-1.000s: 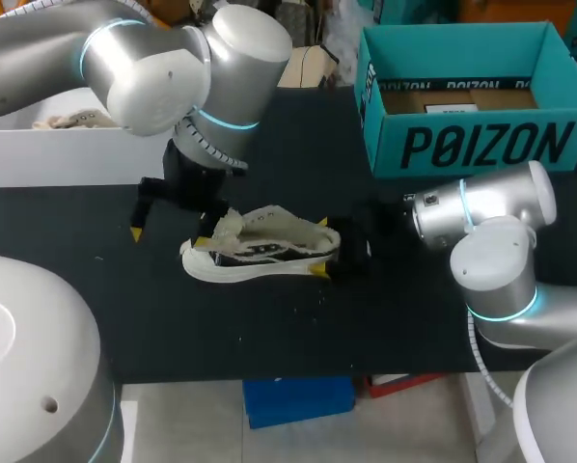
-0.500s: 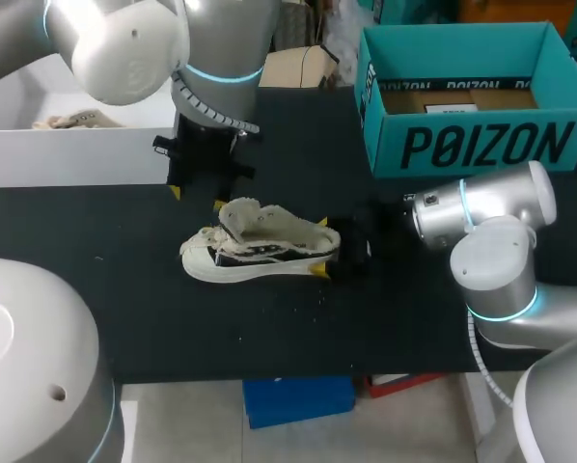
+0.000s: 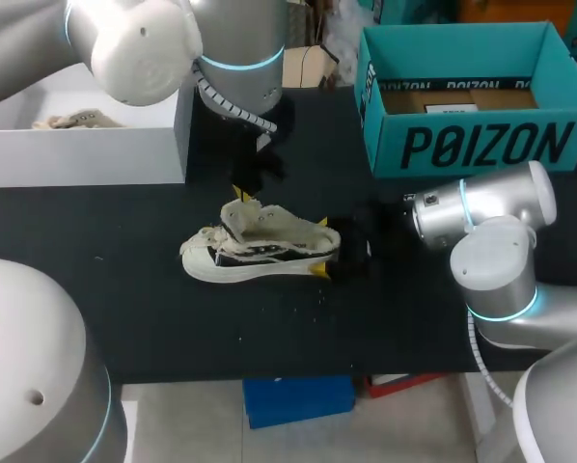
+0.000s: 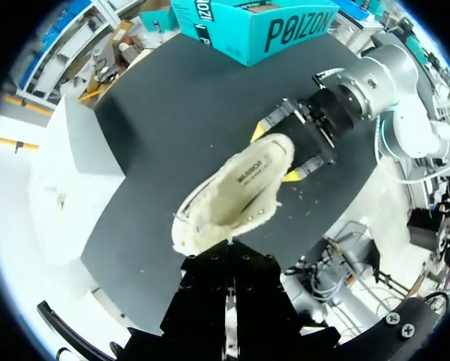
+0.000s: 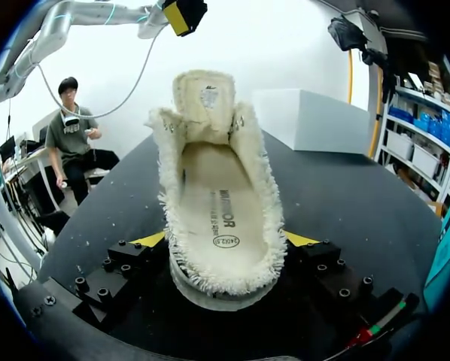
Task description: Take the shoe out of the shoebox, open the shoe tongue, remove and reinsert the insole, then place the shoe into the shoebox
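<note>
Shoe (image 3: pixel 260 246) is out of the box and standing on its sole about mid-desk, toe toward the left edge and heel toward the right. The tongue (image 5: pixel 204 94) is standing up and well forward, so the mouth is wide open and I can see the insole (image 5: pixel 221 203) lying flat inside, by the look of it not lifted yet.

My right gripper (image 5: pixel 225 242) has the heel, jaws pinching it from both sides and low against the desk (image 3: pixel 269 328). That's my anchor.

My left gripper (image 3: pixel 242 191) hangs just above the tongue and collar. Its jaws are shut.

I read the step in hand as getting the insole out. I'd bring the left down behind the tongue without flattening it and go for the insole's edge near the heel, where the opening is widest. Then peel up and back rather than yank, with the right holding firm so the shoe doesn't tip.

The shoebox (image 3: pixel 467 145) waits at the far left corner.
</note>
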Controlling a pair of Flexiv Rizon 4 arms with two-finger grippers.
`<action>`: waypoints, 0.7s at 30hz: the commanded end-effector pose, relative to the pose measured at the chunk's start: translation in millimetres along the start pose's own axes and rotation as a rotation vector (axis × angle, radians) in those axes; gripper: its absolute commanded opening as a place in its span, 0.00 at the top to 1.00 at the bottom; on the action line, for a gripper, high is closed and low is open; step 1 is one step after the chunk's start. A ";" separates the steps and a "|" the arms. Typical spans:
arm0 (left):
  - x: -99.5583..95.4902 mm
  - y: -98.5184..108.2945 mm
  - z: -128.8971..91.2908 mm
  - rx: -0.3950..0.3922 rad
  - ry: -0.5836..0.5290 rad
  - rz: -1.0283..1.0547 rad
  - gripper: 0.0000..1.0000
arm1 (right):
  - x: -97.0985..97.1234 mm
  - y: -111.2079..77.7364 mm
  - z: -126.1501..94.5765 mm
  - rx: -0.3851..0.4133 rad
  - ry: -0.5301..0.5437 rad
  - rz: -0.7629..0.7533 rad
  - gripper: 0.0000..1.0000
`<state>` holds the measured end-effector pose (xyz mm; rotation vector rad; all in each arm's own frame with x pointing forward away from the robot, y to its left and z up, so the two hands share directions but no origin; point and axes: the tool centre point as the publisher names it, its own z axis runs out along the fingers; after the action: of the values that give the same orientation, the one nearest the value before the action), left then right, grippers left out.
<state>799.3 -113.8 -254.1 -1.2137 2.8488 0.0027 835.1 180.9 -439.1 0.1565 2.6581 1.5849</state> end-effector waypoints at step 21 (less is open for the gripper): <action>-9.3 -11.6 11.2 0.063 0.379 1.059 1.00 | -1.7 -2.6 0.3 0.003 -0.001 0.001 1.00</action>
<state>807.6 -113.7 -259.7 -0.2062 3.2941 -0.2153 835.1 180.8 -439.1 0.1566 2.6581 1.5849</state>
